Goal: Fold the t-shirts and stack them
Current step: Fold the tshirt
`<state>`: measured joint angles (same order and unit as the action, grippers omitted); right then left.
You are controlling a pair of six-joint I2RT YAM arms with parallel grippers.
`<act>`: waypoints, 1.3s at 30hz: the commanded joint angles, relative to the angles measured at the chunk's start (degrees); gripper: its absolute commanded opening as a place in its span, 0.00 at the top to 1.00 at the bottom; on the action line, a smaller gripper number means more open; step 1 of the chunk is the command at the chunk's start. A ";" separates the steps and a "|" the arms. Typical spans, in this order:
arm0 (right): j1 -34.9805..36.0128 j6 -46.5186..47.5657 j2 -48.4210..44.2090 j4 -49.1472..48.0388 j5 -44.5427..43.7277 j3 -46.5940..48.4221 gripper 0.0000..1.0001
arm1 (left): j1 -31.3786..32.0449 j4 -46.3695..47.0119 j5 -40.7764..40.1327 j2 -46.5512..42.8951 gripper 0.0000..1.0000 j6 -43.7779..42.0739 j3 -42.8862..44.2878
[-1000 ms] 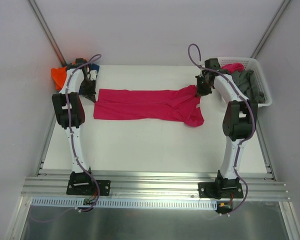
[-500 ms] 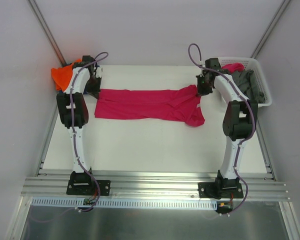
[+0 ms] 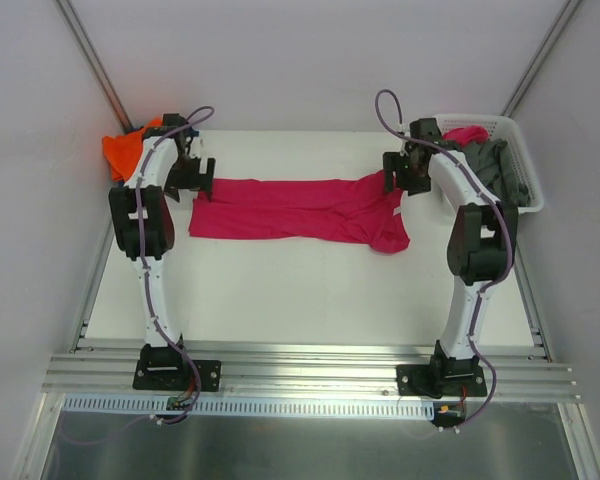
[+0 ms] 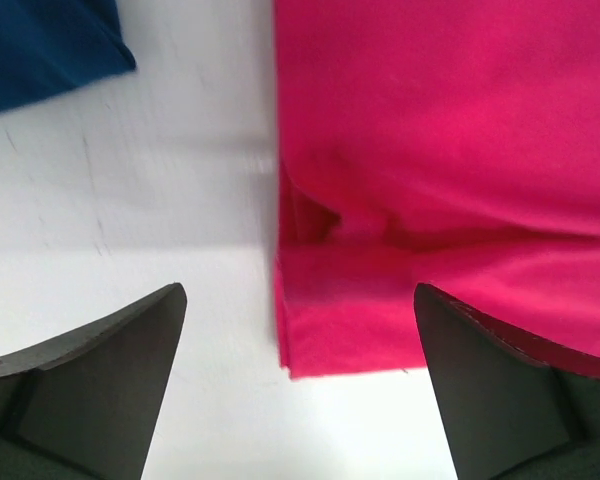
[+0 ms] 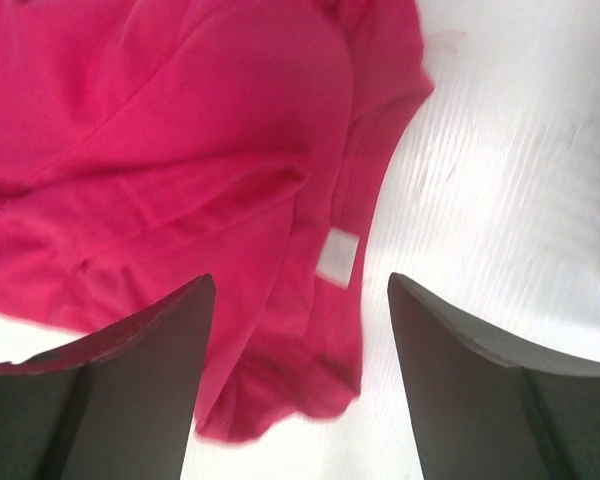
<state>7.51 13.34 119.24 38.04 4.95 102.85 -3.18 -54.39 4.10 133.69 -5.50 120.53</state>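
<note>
left pincer (image 4: 300,292) spread | right pincer (image 5: 300,280) spread — magenta t-shirt (image 3: 290,208) flat on table (image 3: 300,290)

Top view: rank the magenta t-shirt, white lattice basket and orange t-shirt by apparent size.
Largest to smallest:
1. Magenta-pink cloth t-shirt, spread flat.
2. White plastic lattice basket.
3. Orange cloth t-shirt, partly hidden, so its full extent is unsure.

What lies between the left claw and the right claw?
The magenta t-shirt, laid out as a long band, fills the whole stretch from the left claw to the right claw; the top external view shows it.
</note>
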 commanded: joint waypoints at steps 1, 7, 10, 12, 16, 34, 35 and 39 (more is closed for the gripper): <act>0.75 -1.56 -9.45 0.72 2.69 -3.17 0.27 | 1.42 -1.24 5.55 -11.59 0.01 2.68 -5.54; 0.75 -3.67 -17.19 3.44 9.37 -13.00 0.28 | 3.00 -1.68 16.11 -17.94 0.01 3.04 -17.33; 1.37 -4.46 -20.18 4.23 11.39 -18.62 0.30 | 3.00 -2.73 18.04 -15.75 0.01 2.78 -17.53; 1.81 -4.64 -20.89 4.76 12.01 -20.66 0.33 | 3.00 -3.09 18.49 -14.69 0.01 2.69 -16.30; 2.51 -4.56 -20.02 5.20 11.93 -23.48 0.45 | 3.00 -4.23 19.63 -10.39 0.01 1.90 -12.87; 6.47 -3.24 -9.73 4.41 10.61 -18.13 0.49 | 2.83 -5.99 22.27 -2.74 0.01 2.07 -10.76; 6.38 -3.15 -9.64 4.41 10.52 -17.86 0.49 | 2.74 -5.90 22.01 -2.56 0.01 2.16 -10.75; 5.94 -3.15 -9.29 4.59 10.25 -17.07 0.50 | 2.22 -5.90 20.95 -1.15 0.01 2.25 -10.32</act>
<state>13.63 9.67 110.13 42.26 15.40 83.31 -0.12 -59.00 25.21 131.22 -3.42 108.44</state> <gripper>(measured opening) 0.507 0.992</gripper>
